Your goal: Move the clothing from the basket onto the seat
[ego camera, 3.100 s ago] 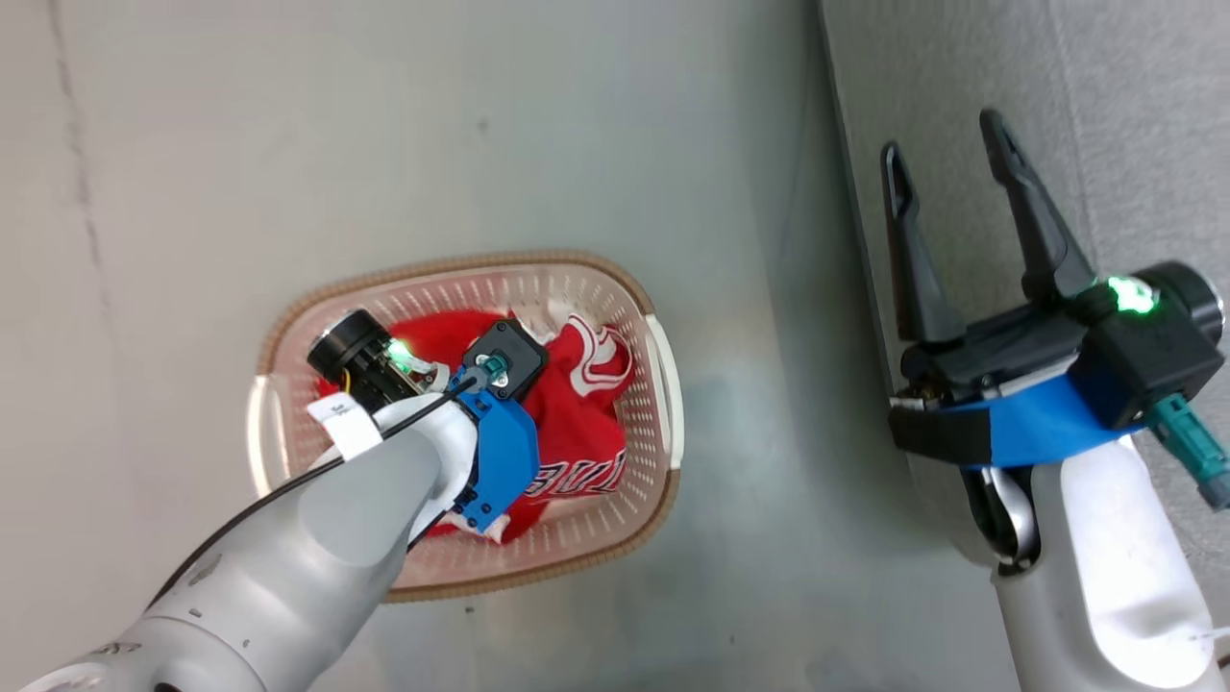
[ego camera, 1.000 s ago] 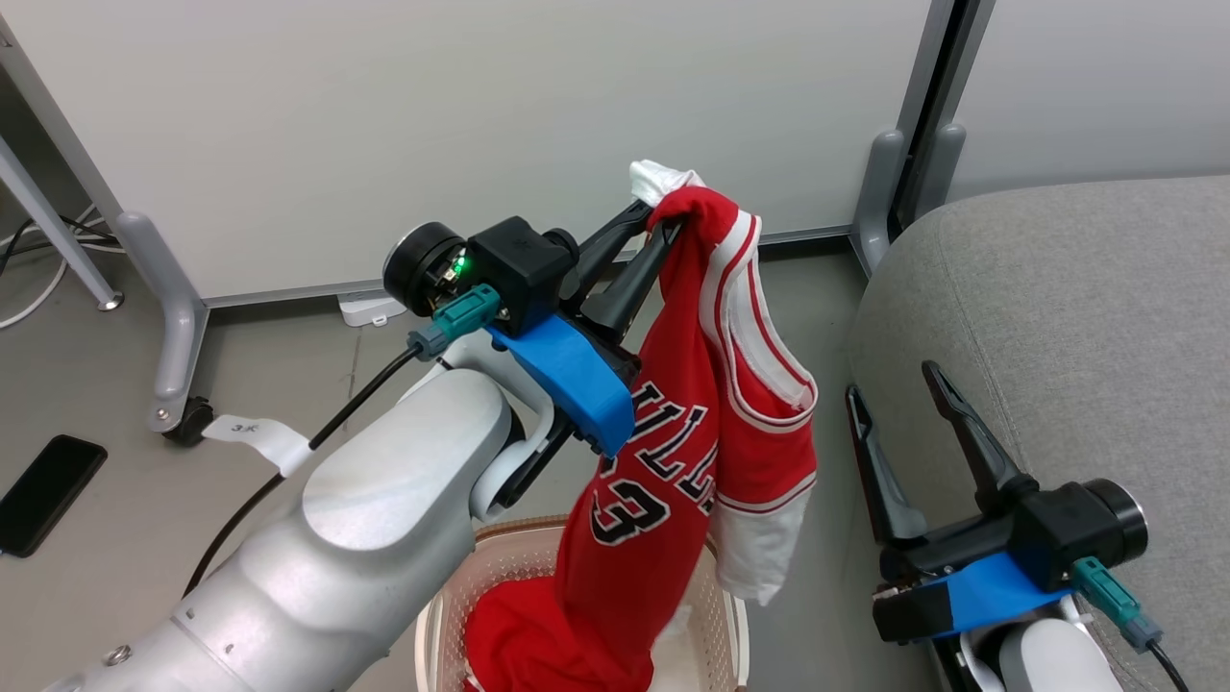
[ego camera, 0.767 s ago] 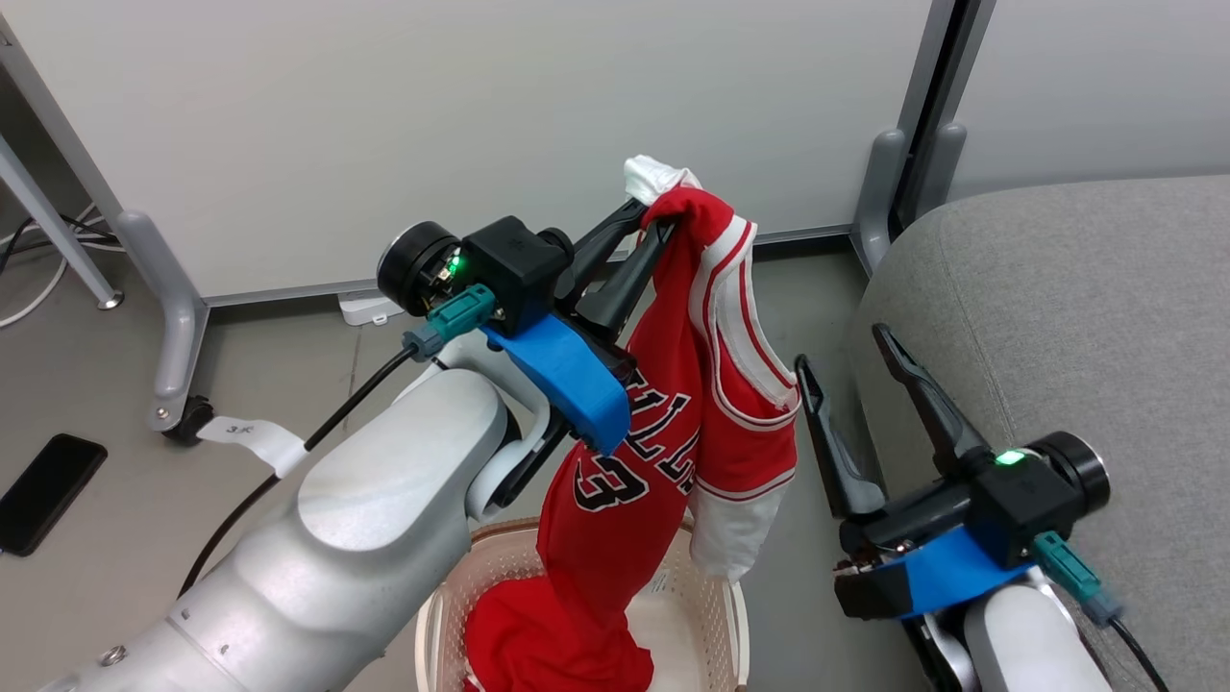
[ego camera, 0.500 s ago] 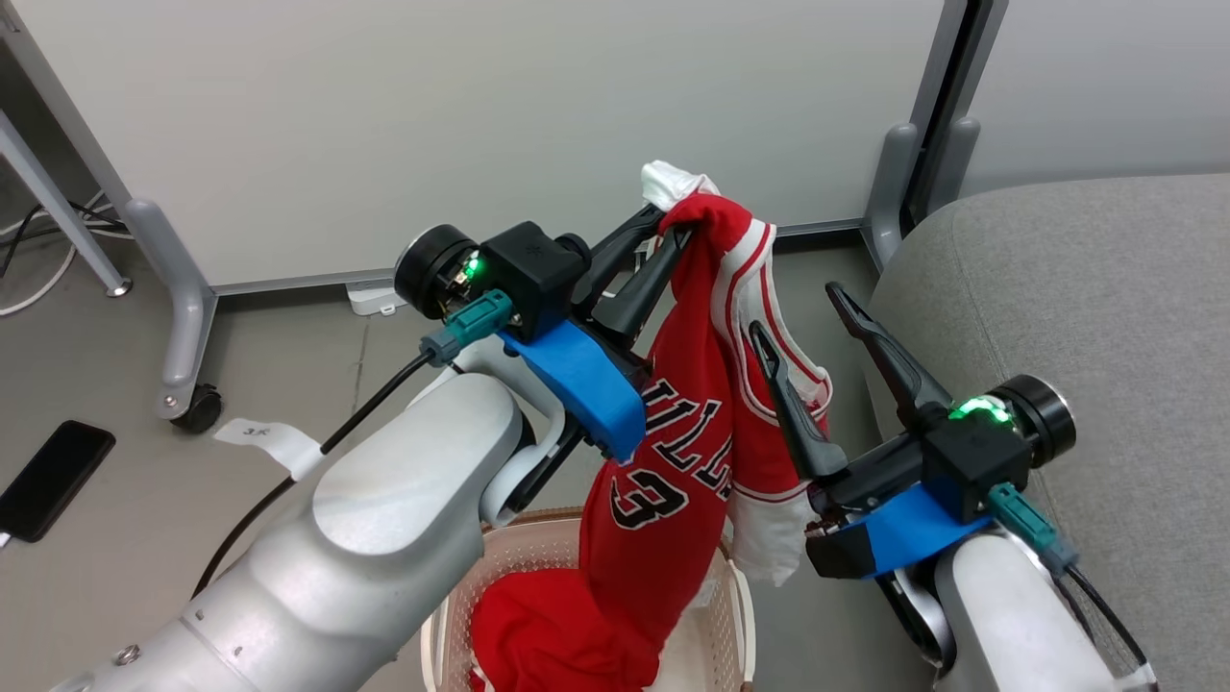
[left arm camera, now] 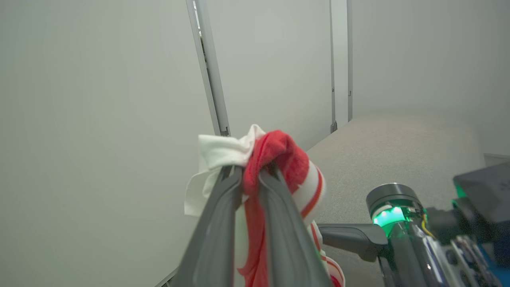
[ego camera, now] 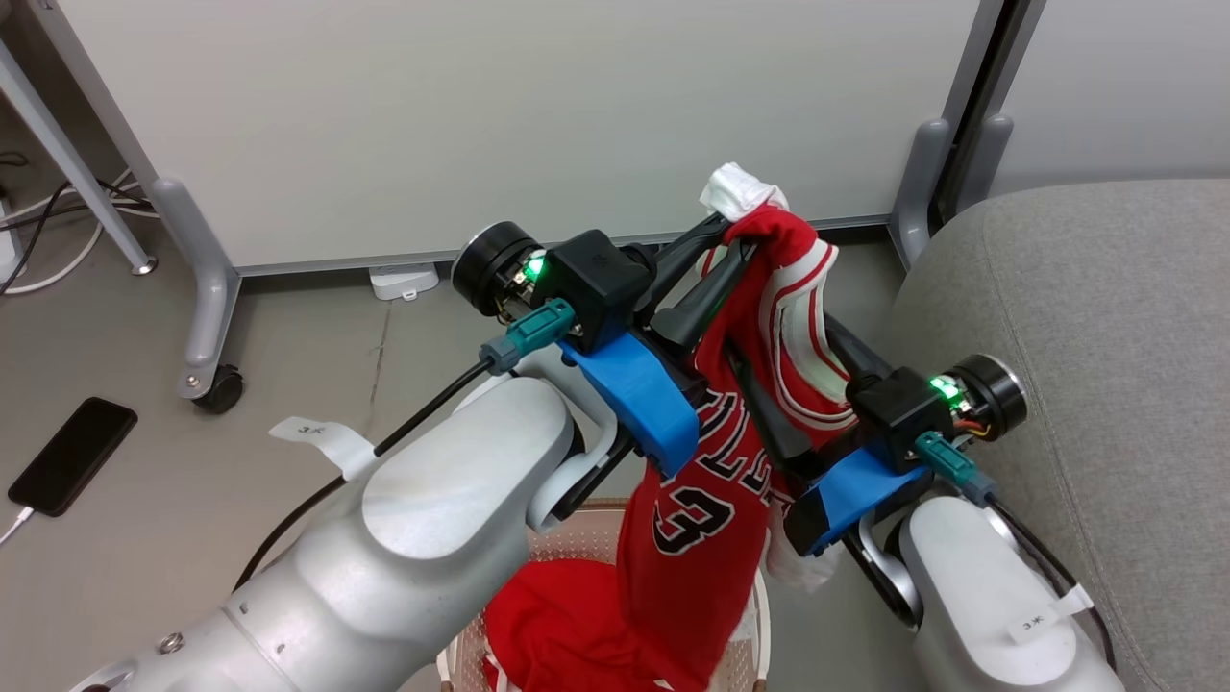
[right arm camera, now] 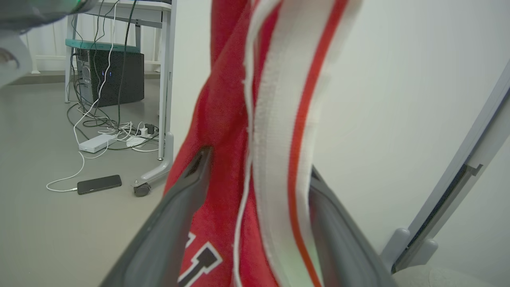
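beside the seat, left hand clamps the clothing (right hand gapes around it).

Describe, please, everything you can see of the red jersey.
The red jersey is soft, bright fabric with white-and-red striped trim, black-and-white lettering and a number 3. It hangs long and crumpled from its bunched top, where the left gripper is shut on it together with a white fold. The right gripper is open, one finger on each side of the hanging cloth beside the striped edge. The jersey's lower end lies heaped in the basket.
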Controlling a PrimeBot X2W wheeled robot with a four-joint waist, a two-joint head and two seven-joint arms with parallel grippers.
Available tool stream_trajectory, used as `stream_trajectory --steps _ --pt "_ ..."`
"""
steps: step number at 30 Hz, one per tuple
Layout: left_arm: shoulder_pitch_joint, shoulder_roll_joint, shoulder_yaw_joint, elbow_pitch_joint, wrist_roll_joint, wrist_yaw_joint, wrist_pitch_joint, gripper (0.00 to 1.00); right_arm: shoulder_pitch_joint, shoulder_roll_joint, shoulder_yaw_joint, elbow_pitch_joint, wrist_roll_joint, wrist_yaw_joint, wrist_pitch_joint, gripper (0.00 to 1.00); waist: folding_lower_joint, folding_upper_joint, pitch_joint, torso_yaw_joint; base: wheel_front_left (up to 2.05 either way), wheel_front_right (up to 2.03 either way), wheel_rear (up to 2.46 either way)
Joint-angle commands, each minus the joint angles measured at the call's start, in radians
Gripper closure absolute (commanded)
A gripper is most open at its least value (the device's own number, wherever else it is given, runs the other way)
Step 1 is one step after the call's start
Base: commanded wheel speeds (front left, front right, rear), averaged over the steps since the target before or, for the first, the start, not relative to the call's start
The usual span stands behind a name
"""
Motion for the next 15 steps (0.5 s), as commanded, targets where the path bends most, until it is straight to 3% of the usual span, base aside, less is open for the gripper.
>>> stream_trajectory --steps 1,2,3,15 --pt "-0.015 -0.005 -0.002 -0.004 0.008 -0.002 -0.008 1.00 -0.016 -0.001 0.013 0.035 0.015 0.000 -0.004 0.06 -0.0001 0.0000 0.001 0.003 0.00 0.00 0.00" --pt "-0.015 -0.005 -0.003 -0.004 0.008 -0.003 -0.008 1.00 -0.021 0.002 0.016 0.049 0.023 0.000 -0.004 0.72 -0.0001 0.0000 0.002 0.004 0.00 0.00 0.00" --pt "-0.016 -0.006 -0.004 -0.004 0.007 -0.003 -0.007 1.00 -0.029 0.004 0.016 0.054 0.030 0.000 -0.004 1.00 -0.0001 0.0000 0.003 0.005 0.00 0.00 0.00" --pt "-0.015 -0.007 -0.008 0.007 0.005 -0.006 -0.012 1.00 -0.023 0.016 0.025 0.047 0.062 0.000 -0.004 1.00 -0.0001 0.0000 0.007 0.007 0.00 0.00 0.00"
